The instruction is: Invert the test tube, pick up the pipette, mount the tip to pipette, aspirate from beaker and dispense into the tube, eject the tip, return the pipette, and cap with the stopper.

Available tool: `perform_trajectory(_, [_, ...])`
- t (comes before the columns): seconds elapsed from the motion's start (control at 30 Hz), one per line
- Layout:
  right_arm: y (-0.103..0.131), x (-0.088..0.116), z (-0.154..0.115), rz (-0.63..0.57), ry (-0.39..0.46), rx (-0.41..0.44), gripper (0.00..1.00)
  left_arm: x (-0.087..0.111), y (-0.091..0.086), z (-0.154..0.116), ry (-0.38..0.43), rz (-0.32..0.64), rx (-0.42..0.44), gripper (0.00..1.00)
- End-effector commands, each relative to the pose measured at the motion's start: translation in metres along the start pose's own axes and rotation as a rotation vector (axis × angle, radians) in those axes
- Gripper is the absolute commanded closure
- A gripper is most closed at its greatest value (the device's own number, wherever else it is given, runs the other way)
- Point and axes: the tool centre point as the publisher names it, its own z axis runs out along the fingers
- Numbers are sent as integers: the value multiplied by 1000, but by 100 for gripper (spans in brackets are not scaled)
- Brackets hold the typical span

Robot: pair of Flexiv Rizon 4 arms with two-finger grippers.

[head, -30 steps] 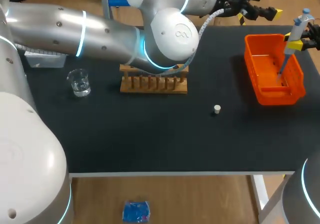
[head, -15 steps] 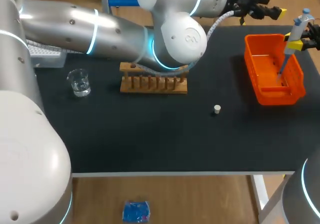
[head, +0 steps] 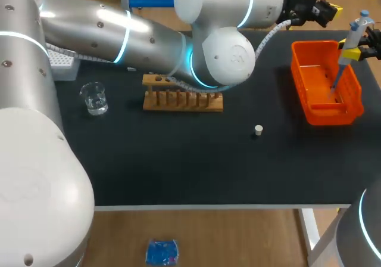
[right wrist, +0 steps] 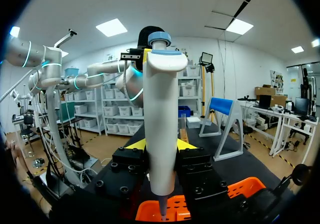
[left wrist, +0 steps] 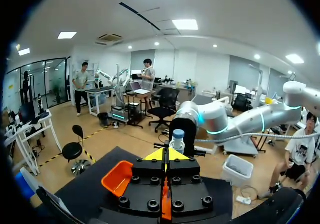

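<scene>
My right gripper is shut on the white and blue pipette, holding it upright with its point down in the orange bin. In the right wrist view the pipette stands between the yellow fingertips, above the bin. My left gripper hangs past the table's far edge, shut on nothing, its tips pressed together. A glass beaker sits at the left. The wooden rack stands mid-table. A small white stopper lies to its right. I cannot make out the test tube.
My left arm stretches across the table's back and hides the rack's rear. A white tip box sits at the far left behind the beaker. Bare black mat fills the front half.
My left arm has swung to the right, and its fingers have closed together. The right arm and pipette have stayed put.
</scene>
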Motion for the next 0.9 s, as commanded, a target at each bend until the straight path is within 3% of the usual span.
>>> perform_trajectory(0.03, [0,-1,-1,-1,4,1,100,2,0,13,-4,1,12,100])
perform_trajectory(0.43, [0,-1,-1,-1,4,1,100,12,-2,24,42,36,60,100])
perform_trajectory(0.9, [0,-1,-1,-1,4,1,100,13,8,35,83,44,88,100])
